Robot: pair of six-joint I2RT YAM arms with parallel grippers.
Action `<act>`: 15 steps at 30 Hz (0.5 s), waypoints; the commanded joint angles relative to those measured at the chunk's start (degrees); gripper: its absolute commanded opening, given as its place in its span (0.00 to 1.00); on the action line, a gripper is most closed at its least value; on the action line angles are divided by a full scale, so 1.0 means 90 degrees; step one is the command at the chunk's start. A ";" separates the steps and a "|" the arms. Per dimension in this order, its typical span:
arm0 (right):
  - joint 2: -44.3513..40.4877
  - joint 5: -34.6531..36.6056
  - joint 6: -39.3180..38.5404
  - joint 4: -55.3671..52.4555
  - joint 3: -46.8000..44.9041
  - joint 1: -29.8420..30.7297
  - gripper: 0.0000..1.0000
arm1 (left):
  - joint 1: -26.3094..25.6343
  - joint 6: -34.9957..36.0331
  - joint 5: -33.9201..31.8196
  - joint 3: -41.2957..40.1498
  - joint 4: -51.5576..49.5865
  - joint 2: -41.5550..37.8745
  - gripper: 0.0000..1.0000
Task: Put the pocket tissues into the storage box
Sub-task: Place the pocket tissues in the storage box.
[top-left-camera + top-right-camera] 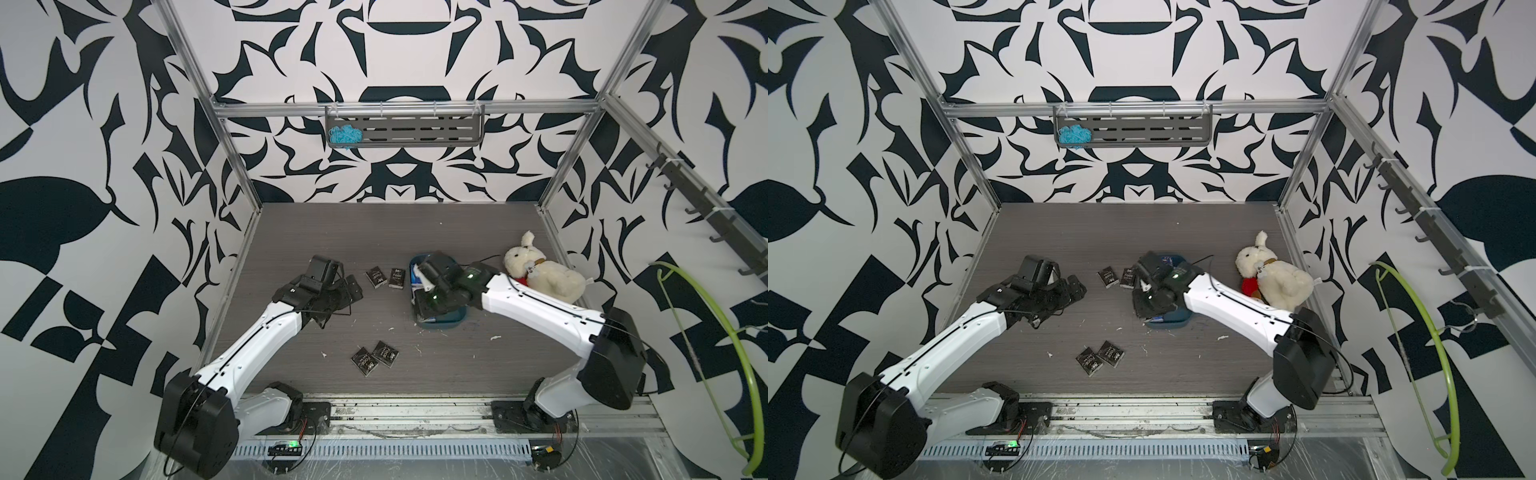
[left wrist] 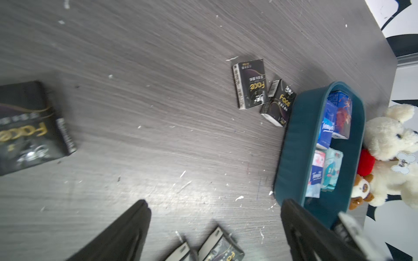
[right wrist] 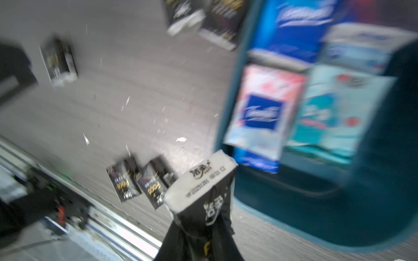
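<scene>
In both top views the box (image 1: pixel 440 325) (image 1: pixel 1170 323) sits on the desk (image 1: pixel 374 232), right of the middle, with a plush dog (image 1: pixel 540 274) (image 1: pixel 1275 278) lying just beyond it by the right edge. The right gripper (image 1: pixel 424 309) (image 1: pixel 1148 307) hangs over the box's near end; from up here I cannot tell how its jaws stand. The left gripper (image 1: pixel 352 291) (image 1: pixel 1075 289) hovers left of the middle, jaws spread. A far pair of black packets (image 1: pixel 376 277) (image 1: pixel 1108 277) lies side by side between it and the box, and a near pair (image 1: pixel 365 362) (image 1: pixel 1089 360) lies touching, toward the front edge

From the left wrist, the left gripper (image 2: pixel 214 226) has its fingers (image 2: pixel 126 232) spread wide above the desk (image 2: pixel 158 67). The far pair (image 2: pixel 250 84) is there, one of them just beside the box (image 2: pixel 296 140). Inside the box stand coloured packets (image 2: pixel 325 128), blue, pink-white and teal, packed side by side. A lone black packet (image 2: pixel 29 128) lies flat on the desk, apart from the rest

From the right wrist, all rather blurred, the right gripper (image 3: pixel 203 226) pinches a held packet (image 3: pixel 203 178), black with a grey end pointing away, right by the box wall (image 3: pixel 294 214). The near pair (image 3: pixel 124 180) lies close to the rail along the front edge
</scene>
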 commanded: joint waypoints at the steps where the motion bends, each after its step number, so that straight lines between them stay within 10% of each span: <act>1: -0.0394 -0.0719 0.0105 0.0492 -0.0213 -0.0778 0.20 | 0.0028 0.0114 0.0374 0.0244 0.0225 0.0278 0.96; 15: 0.1257 -0.1784 -0.1159 0.0142 0.0971 -0.2719 0.20 | 0.0026 0.0128 0.0383 0.0780 0.0294 0.1245 0.96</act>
